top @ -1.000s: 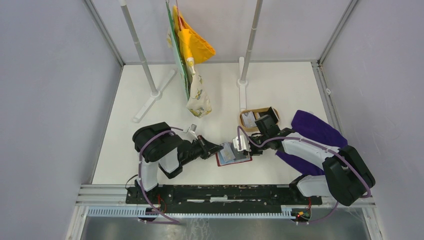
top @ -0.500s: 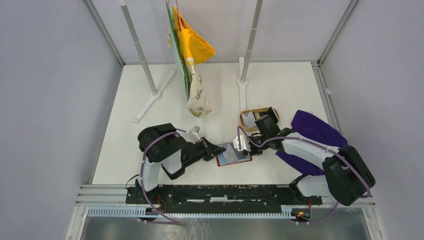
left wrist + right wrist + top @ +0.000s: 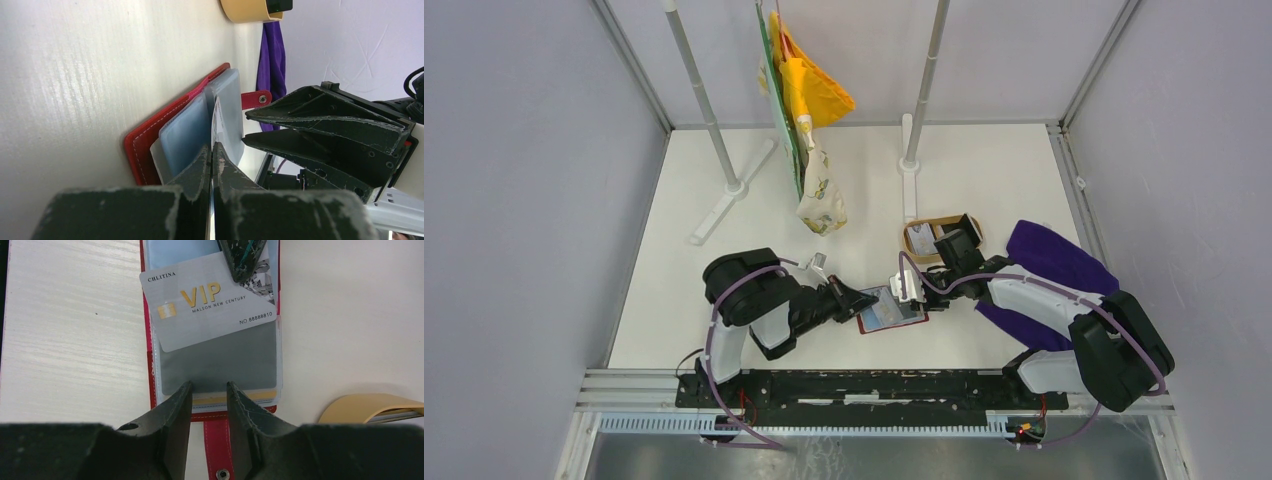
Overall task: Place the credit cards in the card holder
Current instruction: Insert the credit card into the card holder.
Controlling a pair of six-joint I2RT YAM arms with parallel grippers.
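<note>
From above, my left gripper [image 3: 864,300] and right gripper [image 3: 904,288] meet low over the open card holder [image 3: 890,320] on the table [image 3: 984,170]. Left wrist: fingers pinched shut on a pale credit card [image 3: 215,125]. Right wrist: fingers slightly parted at the holder's near edge, the card tilted across its sleeves.

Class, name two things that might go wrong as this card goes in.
1. The VIP card, pinched in the left gripper, lies skewed across the sleeve; it may jam at the slot mouth.
2. The right gripper is open at the edge of the card holder; a push may slide it.
</note>
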